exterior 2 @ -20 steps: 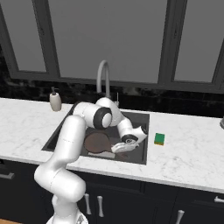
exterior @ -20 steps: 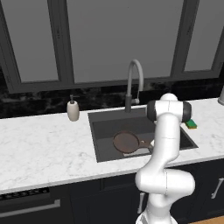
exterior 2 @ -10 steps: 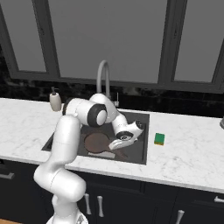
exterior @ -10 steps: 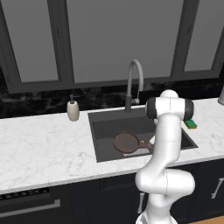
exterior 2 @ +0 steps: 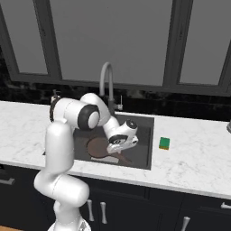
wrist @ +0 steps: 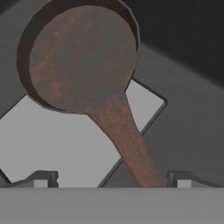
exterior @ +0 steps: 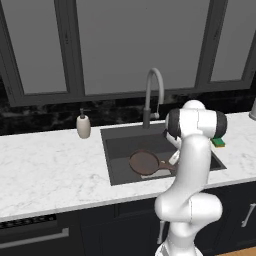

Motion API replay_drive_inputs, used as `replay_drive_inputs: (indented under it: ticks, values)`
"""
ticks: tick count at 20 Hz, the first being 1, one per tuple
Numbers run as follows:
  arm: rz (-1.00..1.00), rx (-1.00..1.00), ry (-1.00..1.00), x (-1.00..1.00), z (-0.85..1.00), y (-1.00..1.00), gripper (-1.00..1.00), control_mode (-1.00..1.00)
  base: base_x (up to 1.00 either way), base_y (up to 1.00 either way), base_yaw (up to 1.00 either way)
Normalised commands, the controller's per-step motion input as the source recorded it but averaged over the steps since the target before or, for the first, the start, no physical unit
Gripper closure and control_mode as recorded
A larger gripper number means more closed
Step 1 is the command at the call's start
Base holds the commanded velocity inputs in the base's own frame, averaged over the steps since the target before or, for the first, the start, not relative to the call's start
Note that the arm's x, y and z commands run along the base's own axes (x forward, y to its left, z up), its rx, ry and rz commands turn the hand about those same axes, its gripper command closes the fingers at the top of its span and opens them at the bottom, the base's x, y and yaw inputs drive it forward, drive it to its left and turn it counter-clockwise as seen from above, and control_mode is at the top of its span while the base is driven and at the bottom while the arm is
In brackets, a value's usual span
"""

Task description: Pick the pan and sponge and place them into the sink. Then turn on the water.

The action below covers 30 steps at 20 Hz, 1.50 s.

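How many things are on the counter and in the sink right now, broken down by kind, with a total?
Pan: 1, lying in the sink
Sponge: 1, on the counter to the right of the basin
Soap dispenser: 1, on the counter to the left of the basin
Grey container: 1, at the right edge of the counter
Total: 4

Pan (wrist: 81, 57): matt, mottled rusty brown, looks like metal. Sink (exterior: 117, 150): matt dark grey. Counter (exterior: 50, 170): white veined marble. Faucet (exterior: 152, 95): smooth grey, probably brushed metal. Sponge (exterior 2: 164, 143): flat green.
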Motion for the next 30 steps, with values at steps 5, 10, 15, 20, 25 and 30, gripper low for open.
replay_drive_inputs:
  ticks: [5, 10, 15, 20, 25, 30]
  values:
    - [-0.20, -0.16, 0.00, -0.11, 0.65, -0.03, -1.00, -1.00, 0.00, 0.00, 0.00]
    - [-0.18, -0.12, 0.00, -0.11, 0.79, -0.13, -1.00, -1.00, 0.00, 0.00, 0.00]
    - [-0.21, -0.06, 0.00, -0.24, 0.74, -0.24, -1.00, -1.00, 0.00, 0.00, 0.00]
    - [-0.23, 0.00, 0.00, -0.18, 0.69, -0.31, -1.00, -1.00, 0.00, 0.00, 0.00]
    - [-0.16, 0.00, 0.00, -0.12, 0.57, -0.35, -1.00, -1.00, 0.00, 0.00, 0.00]
    - [-0.09, 0.05, -0.04, -0.15, 0.12, -0.49, -1.00, -1.00, 0.00, 0.00, 0.00]
